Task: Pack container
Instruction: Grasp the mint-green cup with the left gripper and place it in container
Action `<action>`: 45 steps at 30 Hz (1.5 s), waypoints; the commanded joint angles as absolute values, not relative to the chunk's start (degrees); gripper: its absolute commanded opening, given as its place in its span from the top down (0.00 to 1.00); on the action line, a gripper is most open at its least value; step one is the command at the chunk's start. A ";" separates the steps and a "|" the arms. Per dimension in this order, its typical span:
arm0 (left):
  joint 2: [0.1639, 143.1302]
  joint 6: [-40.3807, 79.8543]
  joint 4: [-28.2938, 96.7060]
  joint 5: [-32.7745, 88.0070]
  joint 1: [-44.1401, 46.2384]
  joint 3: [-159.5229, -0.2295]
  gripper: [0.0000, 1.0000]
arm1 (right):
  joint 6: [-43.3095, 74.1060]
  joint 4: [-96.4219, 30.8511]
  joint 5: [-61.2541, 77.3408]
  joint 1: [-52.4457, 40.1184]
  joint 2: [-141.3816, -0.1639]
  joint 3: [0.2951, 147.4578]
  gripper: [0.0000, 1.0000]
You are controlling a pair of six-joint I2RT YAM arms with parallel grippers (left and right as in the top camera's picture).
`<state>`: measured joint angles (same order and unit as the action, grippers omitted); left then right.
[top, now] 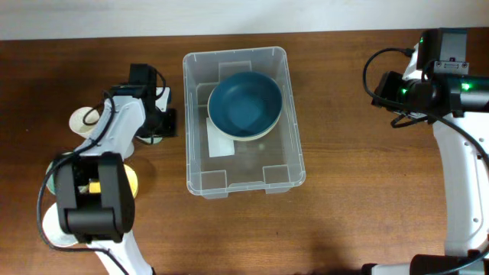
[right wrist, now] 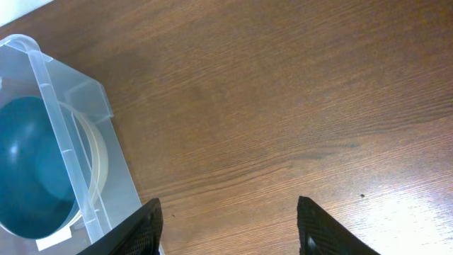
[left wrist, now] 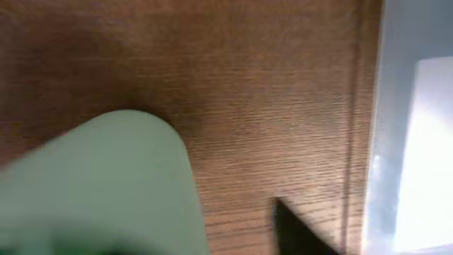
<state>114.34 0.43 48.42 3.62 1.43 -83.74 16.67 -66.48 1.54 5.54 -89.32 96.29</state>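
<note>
1. Blue bowl (top: 244, 105) already inside the container (top: 294, 130), mid counter (top: 351, 198).
2. Right pincer (right wrist: 230, 223) part open, holding nothing.
3. Left pincer (top: 157, 126) beside a green thing (left wrist: 106, 184); cannot tell its grip.
4. More dishes (top: 79, 120) on the left, not yet packed.

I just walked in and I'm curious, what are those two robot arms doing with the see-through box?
They are packing the container, a clear box in the middle of the table. A blue bowl already sits inside it. The left claw is low beside the box, close to a pale green thing, but that view is too blurry to tell if it grips it. The right claw is open over bare wood, holding nothing.
</note>
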 commanded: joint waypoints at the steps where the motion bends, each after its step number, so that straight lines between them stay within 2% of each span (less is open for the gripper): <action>1: 114.85 0.45 48.75 3.57 1.39 -85.78 0.99 | 16.29 -66.67 1.93 5.74 -89.41 95.79 0.44; 7: 99.31 0.47 61.65 0.64 4.47 -98.61 0.99 | 15.27 -66.59 0.64 5.76 -89.38 95.79 0.44; 10: 90.24 0.56 62.74 0.84 14.37 -98.78 0.99 | 15.25 -65.84 0.64 5.76 -89.38 95.79 0.44; 11: 89.67 3.22 62.81 0.82 23.42 -98.54 1.00 | 15.25 -65.87 0.64 5.76 -89.41 95.79 0.44; 13: 93.14 7.75 62.48 0.82 32.88 -97.89 0.99 | 15.25 -66.22 0.62 5.76 -89.41 95.79 0.44; 16: 103.22 14.11 61.73 2.35 42.54 -97.69 1.00 | 15.22 -66.30 0.62 5.76 -89.41 95.79 0.44; 18: 108.55 17.58 60.53 2.98 45.54 -97.69 0.99 | 15.22 -66.46 0.64 5.76 -89.41 95.79 0.44; 21: 115.55 34.89 59.81 3.01 46.09 -97.69 0.99 | 15.20 -66.85 0.60 5.76 -89.41 95.79 0.44; 23: 117.64 39.07 57.28 4.25 46.09 -97.69 0.99 | 15.20 -66.85 0.60 5.76 -89.41 95.79 0.44; 28: 117.89 39.05 54.72 4.78 46.35 -97.69 0.99 | 15.20 -66.87 0.60 5.76 -89.41 95.79 0.44; 29: 117.89 39.05 54.72 4.93 46.35 -97.69 0.97 | 15.22 -66.87 0.62 5.76 -89.41 95.79 0.44; 30: 117.89 39.05 54.72 5.26 46.35 -97.69 0.89 | 15.22 -66.87 0.60 5.76 -89.41 95.79 0.44; 34: 117.89 39.03 55.13 5.21 46.35 -97.69 0.69 | 15.22 -66.87 0.62 5.76 -89.41 95.79 0.44; 38: 117.78 38.98 55.13 5.13 46.35 -97.71 0.68 | 15.20 -66.89 0.60 5.76 -89.41 95.79 0.44; 41: 117.38 38.68 55.13 4.69 46.33 -97.97 0.63 | 15.20 -66.89 0.60 5.76 -89.41 95.79 0.44; 45: 115.83 33.45 55.44 4.43 46.04 -99.68 0.62 | 15.20 -66.89 0.62 5.76 -89.41 95.79 0.44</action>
